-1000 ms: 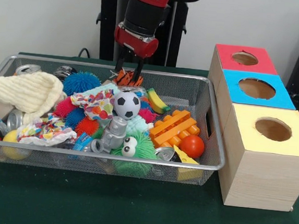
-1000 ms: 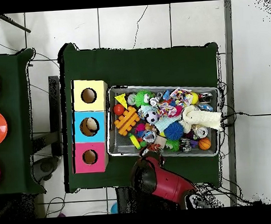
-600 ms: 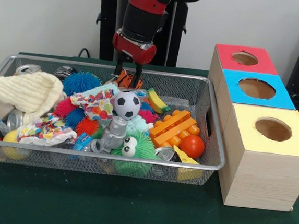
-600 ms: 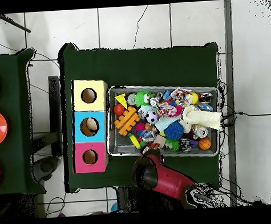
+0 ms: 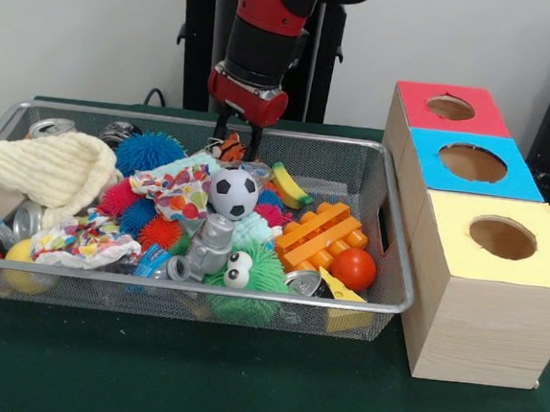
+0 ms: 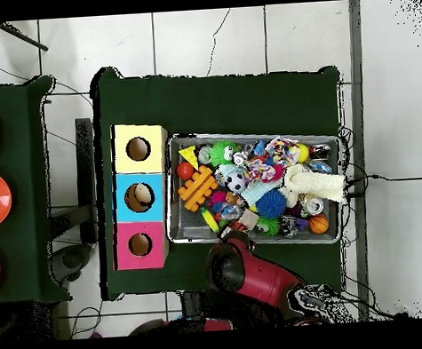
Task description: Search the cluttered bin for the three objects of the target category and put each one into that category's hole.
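Three box tops noted right of the wire bin [image 5: 389, 226]: red box [image 5: 449, 108] farthest, blue box [image 5: 471, 163] in the middle, yellow box [image 5: 502, 237] nearest, each with one round hole. No brand, label or legible writing found on boxes, bin or contents.

Gripper [image 5: 239, 143] at the bin's far wall, fingers open around a small orange striped toy [image 5: 228, 148], black stripes on orange, apparently a tiger figure; finer detail too small to confirm. Toy not held, resting on the pile. In the overhead view, gripper [image 6: 231, 243] over the bin edge nearest the robot; toy not distinguishable there.

Bin contents recorded: soccer ball [image 5: 233, 193] at centre, yellow banana toy [image 5: 290, 185] just right of the gripper, orange building block [image 5: 321, 234], red ball [image 5: 353, 269], green furry toy with eyes [image 5: 249, 279], grey robot figure [image 5: 211, 247], blue spiky ball [image 5: 151, 152], cream knitted cloth [image 5: 42, 171] at left, cans along the left wall.

Against the frame one second back: gripper lower, toy still on the pile surface, fingers still open. Remaining contents unchanged in position.
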